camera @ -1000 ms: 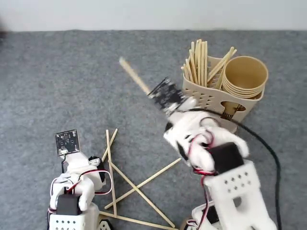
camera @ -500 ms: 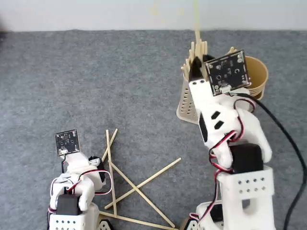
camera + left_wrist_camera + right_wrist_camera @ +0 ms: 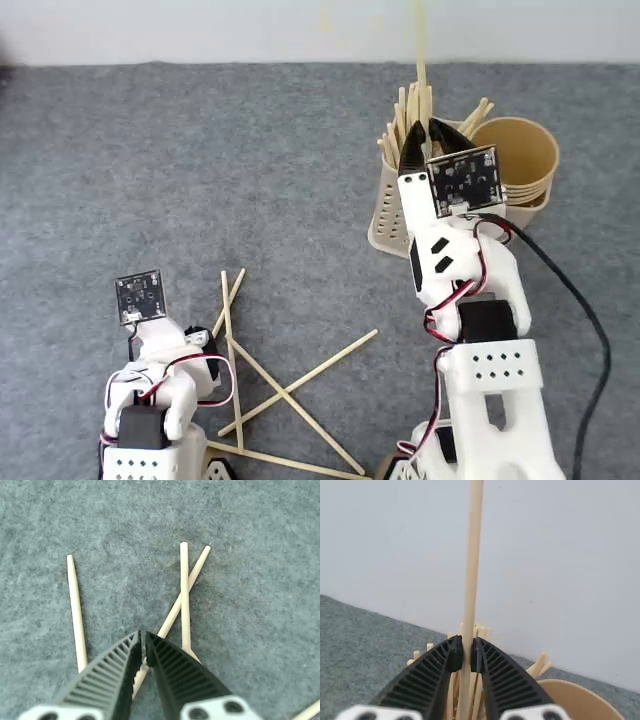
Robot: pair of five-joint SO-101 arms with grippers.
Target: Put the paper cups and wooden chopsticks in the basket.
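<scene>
Right gripper [image 3: 466,651] clamps pale wooden chopstick [image 3: 474,540] upright above beige perforated basket [image 3: 388,220] at 1 o'clock; a tilted release may miss.

No legible text anywhere, apparently.

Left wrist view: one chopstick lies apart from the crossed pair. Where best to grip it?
Take the lone chopstick probably along its bare shaft, from straight above, closing across its width: it lies flat, with carpet free on both sides.

held chopstick [image 3: 472,555] top cropped, basket [image 3: 386,215] half hidden
</scene>
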